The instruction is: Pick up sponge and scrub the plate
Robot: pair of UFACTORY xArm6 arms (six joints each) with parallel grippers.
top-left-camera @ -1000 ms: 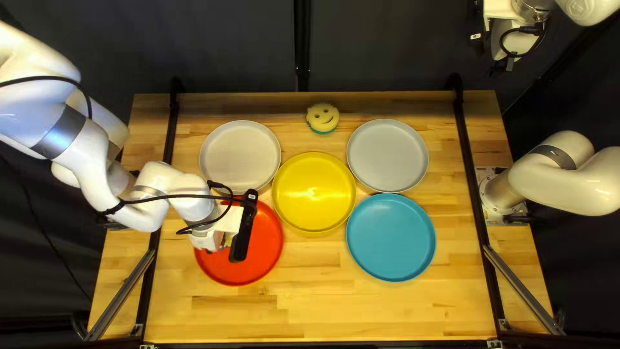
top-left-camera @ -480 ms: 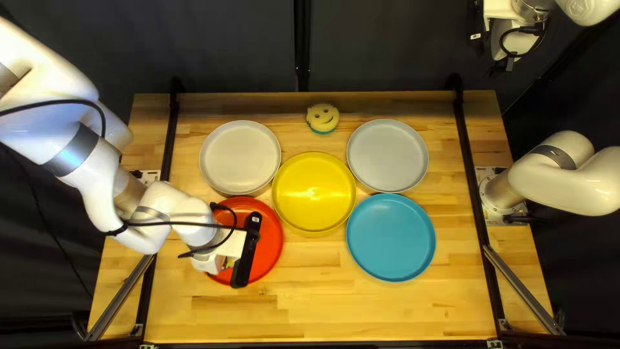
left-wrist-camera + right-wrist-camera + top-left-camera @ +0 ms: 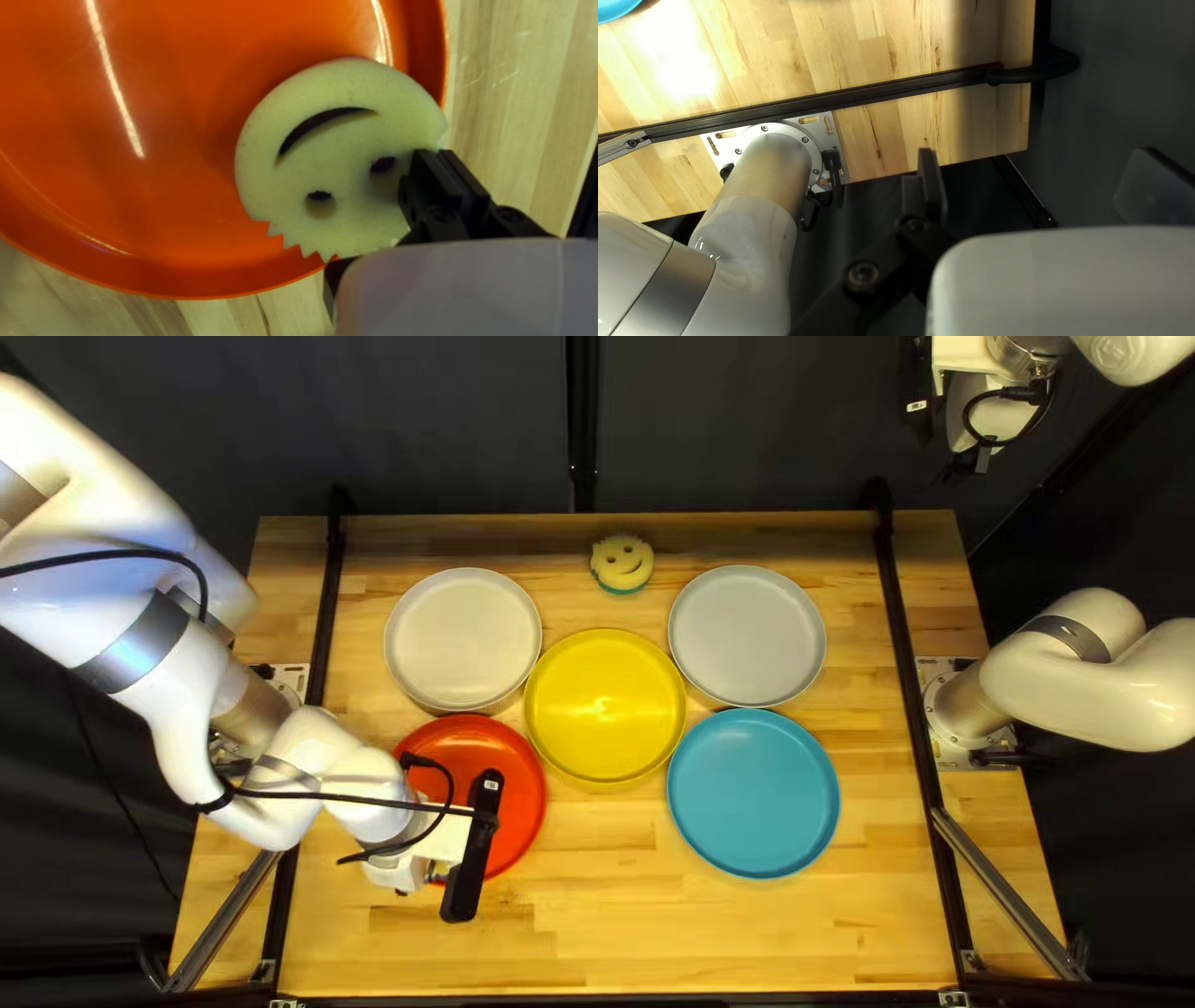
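Beside yellow plate [image 3: 605, 707], over red plate [image 3: 513, 753], left end effector [image 3: 408, 871] tight on sponge [image 3: 342, 149], right end effector [image 3: 993, 423] spread.

In the top left view, on the counter [image 3: 598, 946]: back left plate [image 3: 463, 641], back right plate [image 3: 747, 636], middle plate [image 3: 605, 706], front left plate [image 3: 523, 784], front right plate [image 3: 753, 793]. Rear sponge [image 3: 621, 563] lies behind the middle plate; front sponge [image 3: 336, 143] overlaps the front left plate.

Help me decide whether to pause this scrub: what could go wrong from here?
My left fingers hold the sponge near its edge, so it may twist under pressure. The sponge overlaps the red plate's rim, so a stroke further outward could run off it. I see nothing bracing that plate, with the right gripper open and well away, so it might slide, perhaps against the yellow plate.
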